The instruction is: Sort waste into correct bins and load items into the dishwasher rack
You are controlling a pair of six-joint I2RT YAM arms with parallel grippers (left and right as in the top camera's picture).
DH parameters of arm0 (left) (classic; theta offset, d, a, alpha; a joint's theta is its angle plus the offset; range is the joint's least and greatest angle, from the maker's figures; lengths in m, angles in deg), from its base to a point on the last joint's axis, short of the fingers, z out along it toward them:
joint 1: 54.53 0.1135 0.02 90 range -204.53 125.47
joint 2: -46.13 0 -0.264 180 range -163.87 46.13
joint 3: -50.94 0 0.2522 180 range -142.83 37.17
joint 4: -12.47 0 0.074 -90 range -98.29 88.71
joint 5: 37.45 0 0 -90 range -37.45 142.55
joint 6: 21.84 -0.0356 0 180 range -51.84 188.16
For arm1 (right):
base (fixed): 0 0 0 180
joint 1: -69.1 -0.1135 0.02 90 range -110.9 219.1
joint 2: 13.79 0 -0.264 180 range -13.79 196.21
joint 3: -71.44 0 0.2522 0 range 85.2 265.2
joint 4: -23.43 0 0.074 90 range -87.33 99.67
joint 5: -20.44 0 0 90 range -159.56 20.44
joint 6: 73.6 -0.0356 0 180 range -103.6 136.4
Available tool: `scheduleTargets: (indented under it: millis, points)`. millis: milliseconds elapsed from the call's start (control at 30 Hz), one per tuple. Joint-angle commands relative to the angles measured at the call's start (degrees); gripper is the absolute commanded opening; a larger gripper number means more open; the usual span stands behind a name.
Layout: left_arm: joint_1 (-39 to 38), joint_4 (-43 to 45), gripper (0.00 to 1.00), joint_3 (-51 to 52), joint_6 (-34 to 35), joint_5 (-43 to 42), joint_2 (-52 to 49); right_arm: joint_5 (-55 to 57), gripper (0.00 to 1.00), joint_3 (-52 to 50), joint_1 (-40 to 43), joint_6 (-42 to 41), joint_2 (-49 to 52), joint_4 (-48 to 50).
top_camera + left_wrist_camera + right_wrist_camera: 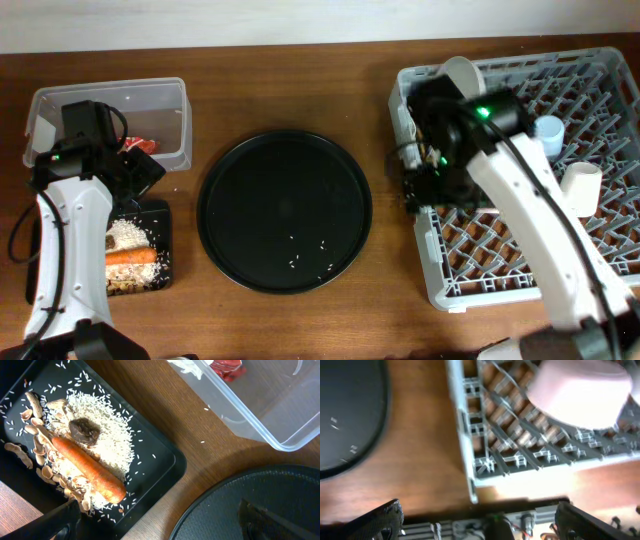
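My left gripper (160,530) hangs open and empty over the edge of the shallow black tray (162,467). The black tray holds white rice (107,435), an orange carrot piece (87,467) and brownish peanut shells. The clear tub (165,125) behind it holds the red wrapper (227,369) and a white tissue (187,366). My right gripper (485,522) stands open and empty over the left part of the grey dishwasher rack (450,270). The pale pink bowl (580,392) rests in the rack's near left part. A light blue cup (548,128) and a cream cup (580,185) stand in the rack.
A large round black tray (285,210) with a few rice grains lies mid-table between the bins and the rack. Loose rice grains (202,442) lie on the wood between the tub and the black tray.
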Motion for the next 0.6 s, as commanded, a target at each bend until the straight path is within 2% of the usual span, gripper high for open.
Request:
scheduleTargets:
  millis: [0, 300, 433, 567]
  points:
    - [0.2, 0.0, 0.99, -0.4, 0.6, 0.2, -0.1, 2.4, 0.99, -5.8, 0.5, -2.5, -11.4, 1.0]
    - [0.2, 0.0, 0.99, -0.4, 0.6, 0.2, -0.1, 2.8, 0.99, -27.1, 0.5, -4.5, -39.4, 17.7]
    - [0.2, 0.0, 0.99, -0.4, 0.6, 0.2, -0.1, -2.8, 0.99, -32.2, 0.5, -4.5, -45.9, 18.9]
    - [0.2, 0.0, 0.99, -0.4, 0.6, 0.2, -0.1, -9.1, 0.99, -32.2, 0.5, -4.5, -45.7, 18.9]
